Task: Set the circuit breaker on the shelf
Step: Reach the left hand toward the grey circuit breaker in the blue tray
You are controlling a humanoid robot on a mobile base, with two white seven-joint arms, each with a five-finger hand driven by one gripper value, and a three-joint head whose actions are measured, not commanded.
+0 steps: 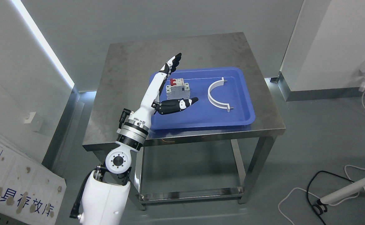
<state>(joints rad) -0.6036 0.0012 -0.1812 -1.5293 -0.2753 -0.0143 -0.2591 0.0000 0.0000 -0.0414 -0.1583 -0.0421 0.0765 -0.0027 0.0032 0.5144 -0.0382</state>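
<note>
1. You are looking down at the robot's left hand [166,89], white with black fingers, reaching in from the lower left over a flat blue plastic tray [244,103].
2. The hand is spreading wide open. Its long fingers [172,64] are pointing up and away, and its thumb [182,104] is sticking out to the side. It is holding nothing.
3. The small grey circuit breaker with red switches [178,88] is sitting upright in the tray, right in the gap between the fingers and the thumb. You cannot tell if the hand is touching it.
4. A white curved plastic half-ring [216,95] is lying in the same tray, past the thumb tip, on the far side of the breaker from the palm and apart from it.
5. The tray is resting on a grey steel table [126,75] under the hand.
6. White and black cables [310,187] are lying on the floor, far from the hand.
</note>
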